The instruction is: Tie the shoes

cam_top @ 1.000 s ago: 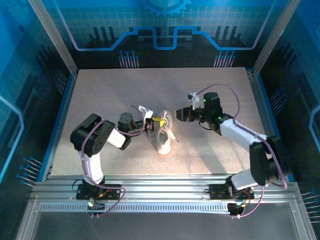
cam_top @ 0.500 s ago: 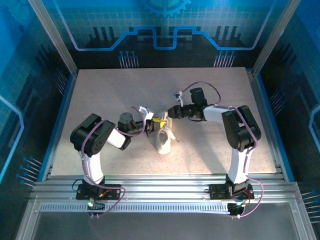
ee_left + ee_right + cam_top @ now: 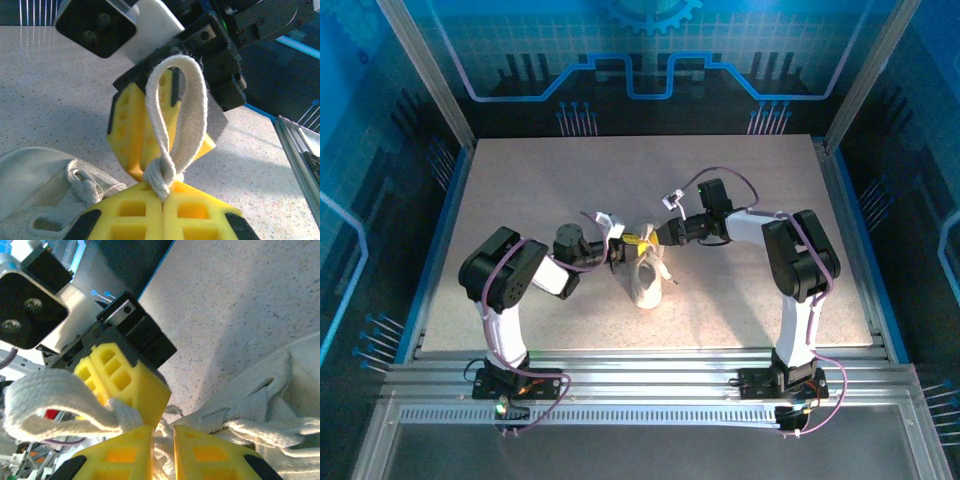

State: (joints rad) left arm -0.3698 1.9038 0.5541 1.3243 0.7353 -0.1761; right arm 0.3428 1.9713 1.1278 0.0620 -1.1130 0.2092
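White sneaker (image 3: 646, 283) sits about mid-table, lengthwise front to back in my overhead view, resting on the speckled table (image 3: 530, 190). Its laces (image 3: 664, 268) are gathered at the far end of the shoe, with one strand trailing down its right side. From the left wrist camera I see a loop (image 3: 192, 115) of flat white lace standing upright, pinched at its base. Left fingers (image 3: 159, 220) are pressed fully together on that base, yellow pads meeting with the loop bunched in the seam. Right fingers (image 3: 145, 447) sit on the opposite side, touching or just beside the left ones; I cannot tell which. From the right wrist camera they are drawn almost together, with white lace strands caught in the narrow slit between the pads, so I note them as still part open, not clamped on the laces. In the left wrist view the right yellow pads sit close behind the loop. Overhead, both arms reach inward and meet over the far end of the sneaker: left arm (image 3: 510, 275) folded low, right arm (image 3: 790, 250) bent at the elbow. The sneaker's eyelets show at lower left in the left wrist view.
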